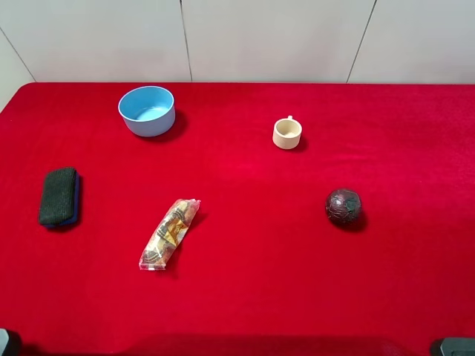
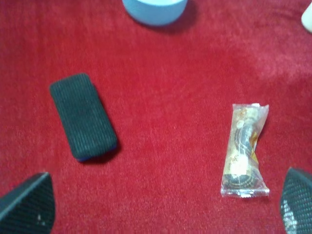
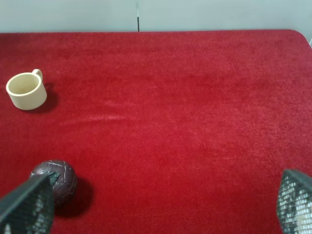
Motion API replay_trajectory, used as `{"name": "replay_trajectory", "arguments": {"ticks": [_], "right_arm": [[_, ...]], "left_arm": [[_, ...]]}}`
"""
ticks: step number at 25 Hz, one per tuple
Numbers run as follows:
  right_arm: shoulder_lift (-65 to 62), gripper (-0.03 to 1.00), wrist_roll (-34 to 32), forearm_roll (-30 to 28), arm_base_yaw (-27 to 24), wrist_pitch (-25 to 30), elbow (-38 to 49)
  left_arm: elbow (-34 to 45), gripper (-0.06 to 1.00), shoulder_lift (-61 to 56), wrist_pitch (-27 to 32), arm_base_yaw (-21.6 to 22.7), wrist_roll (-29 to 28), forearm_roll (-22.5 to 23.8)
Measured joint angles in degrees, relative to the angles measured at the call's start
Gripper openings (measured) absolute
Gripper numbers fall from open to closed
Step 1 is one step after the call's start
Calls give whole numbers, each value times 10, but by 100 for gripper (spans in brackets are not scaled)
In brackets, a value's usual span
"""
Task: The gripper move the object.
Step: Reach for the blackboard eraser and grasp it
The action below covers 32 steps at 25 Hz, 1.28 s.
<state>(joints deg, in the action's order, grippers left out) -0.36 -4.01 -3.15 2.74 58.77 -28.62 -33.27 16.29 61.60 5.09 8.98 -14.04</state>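
Observation:
The object, a flat dark green-black sponge [image 1: 59, 196] with a blue underlayer, lies on the red cloth at the left. In the left wrist view the sponge [image 2: 84, 116] sits well ahead of my left gripper [image 2: 165, 197], apart from both fingers. That gripper is open, its fingertips [image 2: 29, 202] wide apart with nothing between them. My right gripper [image 3: 161, 200] is open too and holds nothing. One of its fingers [image 3: 27, 204] partly covers the dark ball [image 3: 54, 180]. In the high view only dark bits of the arms show at the bottom corners.
A blue bowl [image 1: 147, 110] stands at the back left and a cream cup [image 1: 287, 133] at the back centre. A clear-wrapped snack packet [image 1: 170, 233] lies right of the sponge. The dark round ball [image 1: 343, 206] rests at the right. Grey wall panels stand behind the table's far edge.

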Motion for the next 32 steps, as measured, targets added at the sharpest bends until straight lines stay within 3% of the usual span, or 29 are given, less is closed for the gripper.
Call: {"name": "replay_trajectory", "arguments": {"ticks": [19,32], "right_arm": [[0,69,0,0,0,0,0],[0,69,0,0,0,0,0]], "left_arm": [[-96,91,320,-2,0,-1,1],[-156,91,462,-6,0,-16,40]]}}
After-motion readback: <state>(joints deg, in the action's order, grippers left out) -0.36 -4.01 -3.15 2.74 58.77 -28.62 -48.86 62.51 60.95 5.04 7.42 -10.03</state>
